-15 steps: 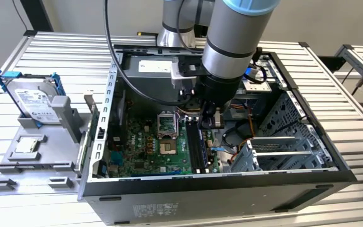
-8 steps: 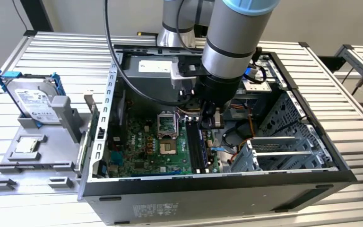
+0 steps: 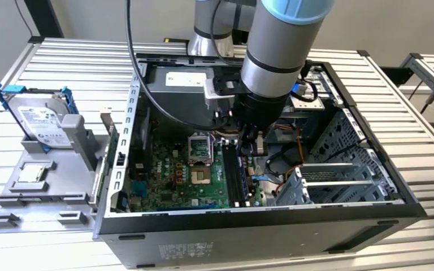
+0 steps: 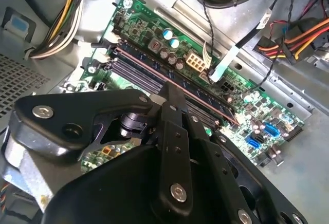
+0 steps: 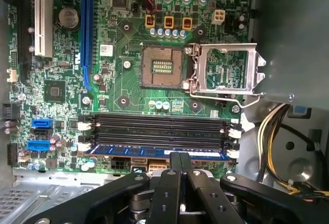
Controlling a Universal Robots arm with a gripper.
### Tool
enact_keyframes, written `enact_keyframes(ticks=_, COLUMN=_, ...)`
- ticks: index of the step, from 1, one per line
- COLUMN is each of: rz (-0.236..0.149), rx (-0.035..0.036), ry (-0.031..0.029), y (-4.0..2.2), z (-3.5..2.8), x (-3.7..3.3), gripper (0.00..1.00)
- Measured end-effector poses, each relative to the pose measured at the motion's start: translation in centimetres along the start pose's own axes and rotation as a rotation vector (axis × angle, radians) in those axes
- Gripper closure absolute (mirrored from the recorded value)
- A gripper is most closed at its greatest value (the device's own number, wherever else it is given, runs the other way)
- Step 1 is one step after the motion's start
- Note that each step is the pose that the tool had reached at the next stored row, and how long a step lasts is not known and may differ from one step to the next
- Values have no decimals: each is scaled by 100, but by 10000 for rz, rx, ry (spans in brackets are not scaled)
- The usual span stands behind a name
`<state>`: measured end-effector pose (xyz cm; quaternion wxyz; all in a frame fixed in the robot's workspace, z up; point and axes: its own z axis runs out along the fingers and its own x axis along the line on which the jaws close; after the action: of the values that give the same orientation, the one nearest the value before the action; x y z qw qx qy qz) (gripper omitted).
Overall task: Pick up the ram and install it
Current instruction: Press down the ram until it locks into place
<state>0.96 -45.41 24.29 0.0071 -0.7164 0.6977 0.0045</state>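
The ram [image 5: 128,153] is a long thin stick with a blue edge. It stands on edge in the outermost memory slot of the green motherboard [image 5: 128,88], beside three empty black slots [image 5: 154,126]. In the second wrist view the ram [image 4: 149,67] runs diagonally across the board. My gripper [image 5: 179,157] sits over the middle of the stick with its black fingers [image 4: 172,95] pressed together on the stick's top edge. In the exterior view the gripper [image 3: 247,148] reaches down inside the open computer case [image 3: 352,214]. Whether the white end clips [image 5: 235,153] are latched I cannot tell.
An open CPU socket [image 5: 162,66] with its raised metal lid [image 5: 229,72] lies beyond the slots. Yellow and black cables [image 5: 270,126] hang near one end of the slots. A hard drive in a blue frame [image 3: 40,121] stands on a grey fixture [image 3: 32,192] at the exterior view's left.
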Motion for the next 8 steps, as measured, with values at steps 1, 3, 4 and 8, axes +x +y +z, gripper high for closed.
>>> enact_keyframes(ticks=1, rz=19, rx=1, ry=3, y=0, z=17, x=0, gripper=100)
enact_keyframes(ticks=3, rz=47, rx=1, ry=8, y=-1, z=54, x=1, gripper=100)
enact_keyframes(ticks=4, rz=62, rx=2, ry=7, y=-1, z=73, x=1, gripper=100)
enact_keyframes(ticks=8, rz=259, rx=4, ry=9, y=-2, z=145, x=3, gripper=100)
